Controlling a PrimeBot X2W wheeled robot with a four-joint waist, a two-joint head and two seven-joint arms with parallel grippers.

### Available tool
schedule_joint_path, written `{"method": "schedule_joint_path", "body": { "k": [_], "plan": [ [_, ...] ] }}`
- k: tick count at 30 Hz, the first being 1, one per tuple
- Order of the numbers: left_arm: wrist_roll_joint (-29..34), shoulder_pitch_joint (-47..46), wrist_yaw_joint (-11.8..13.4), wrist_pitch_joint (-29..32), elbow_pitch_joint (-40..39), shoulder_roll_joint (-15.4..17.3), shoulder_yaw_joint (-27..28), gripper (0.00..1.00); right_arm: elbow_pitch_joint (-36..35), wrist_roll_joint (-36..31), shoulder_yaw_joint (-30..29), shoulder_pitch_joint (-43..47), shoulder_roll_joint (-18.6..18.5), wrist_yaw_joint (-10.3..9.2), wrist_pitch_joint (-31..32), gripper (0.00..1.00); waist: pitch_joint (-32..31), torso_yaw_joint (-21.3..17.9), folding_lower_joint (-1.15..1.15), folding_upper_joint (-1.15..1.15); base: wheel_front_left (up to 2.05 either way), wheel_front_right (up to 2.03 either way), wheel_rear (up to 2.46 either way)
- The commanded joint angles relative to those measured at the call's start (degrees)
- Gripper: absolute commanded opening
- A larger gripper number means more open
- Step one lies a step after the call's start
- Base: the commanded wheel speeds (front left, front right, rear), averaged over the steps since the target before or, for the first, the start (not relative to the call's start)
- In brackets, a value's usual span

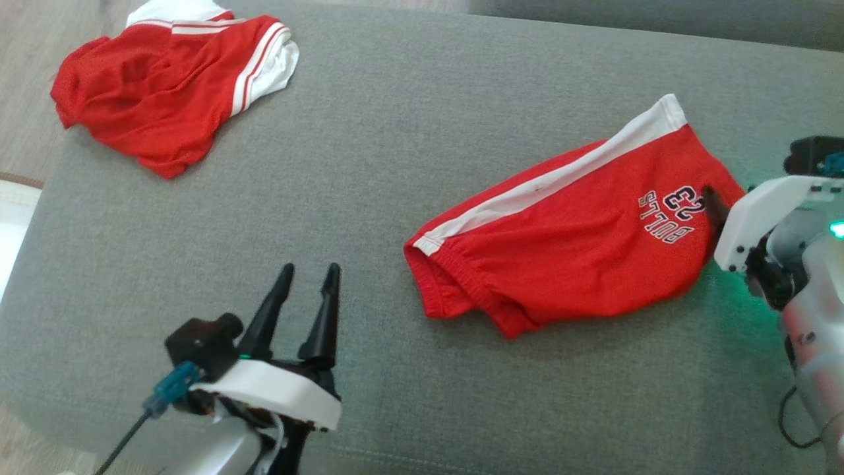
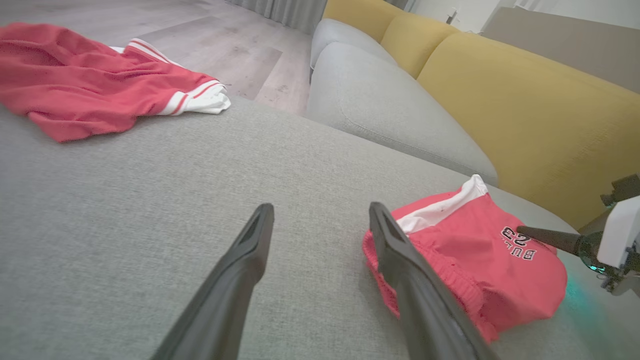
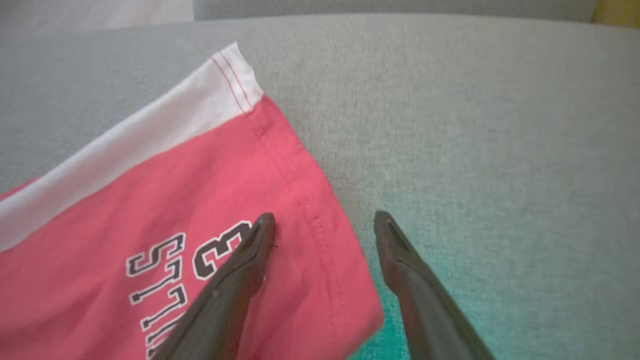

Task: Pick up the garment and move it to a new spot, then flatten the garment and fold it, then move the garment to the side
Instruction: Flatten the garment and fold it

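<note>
Head view: red shorts [image 1: 560, 264] w/ "BULLS 23" print; L jaws, R jaws both released.

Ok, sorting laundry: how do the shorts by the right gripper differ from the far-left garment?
The shorts lie fairly flat; the far garment is bunched up. The shorts bear dark lettering; the far garment shows none. Both are red with white trim, on the grey cushion.

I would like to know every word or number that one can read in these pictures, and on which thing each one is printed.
"BULLS": on the red shorts, dark letters outlined in white, upside down in the head view.
"23": on the same shorts, beside that word.
The other red garment: no text shows on it.
</note>
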Motion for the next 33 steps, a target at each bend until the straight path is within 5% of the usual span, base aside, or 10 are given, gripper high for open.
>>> {"method": "schedule_joint_path", "body": {
  "k": [1, 6, 7, 9, 13, 14, 33],
  "plan": [
    [0.5, -0.7, 0.8, -0.9, -2.4, 2.1, 3.3, 1.00, -1.1, 1.3, 1.3, 0.3, -0.8, 0.43, 1.3, 1.00, 0.3, 0.4, 0.00, 0.00, 0.00, 0.00, 0.00],
    [0.6, 0.5, 1.9, -1.3, -3.8, 3.4, 4.1, 1.00, -1.1, 4.6, 2.8, 1.9, -0.5, 0.43, 5.3, 1.00, 0.0, 0.8, 0.00, 0.00, 0.00, 0.00, 0.00],
    [0.6, 0.8, 2.1, -1.3, -4.0, 3.6, 4.2, 1.00, -1.2, 5.2, 3.1, 2.2, -0.4, 0.43, 6.0, 0.87, -0.1, 0.8, 0.00, 0.00, 0.00, 0.00, 0.00],
    [0.7, 1.1, 2.4, -1.4, -4.2, 3.8, 4.2, 1.00, -1.7, 6.2, 3.5, 2.6, -0.4, 0.43, 6.5, 0.46, -0.3, 0.7, 0.00, 0.00, 0.00, 0.00, 0.00],
    [1.3, 1.1, 2.8, -1.9, -4.7, 4.0, 4.3, 1.00, -3.0, 7.2, 3.3, 2.4, -0.3, 0.43, 4.3, 0.03, -0.3, -0.1, 0.00, 0.00, 0.00, 0.00, 0.00],
    [1.5, 1.0, 2.9, -2.1, -4.8, 4.0, 4.5, 1.00, -3.3, 7.2, 3.2, 2.1, -0.2, 0.43, 3.3, 0.00, -0.5, -0.4, 0.00, 0.00, 0.00, 0.00, 0.00],
    [1.4, 6.1, 4.1, -4.0, -1.5, 5.4, 6.4, 1.00, -7.0, 6.1, -4.0, 11.5, 6.4, 0.43, -11.8, 0.00, -8.8, -15.4, 0.00, 0.00, 0.00, 0.00, 0.00]
  ]
}}
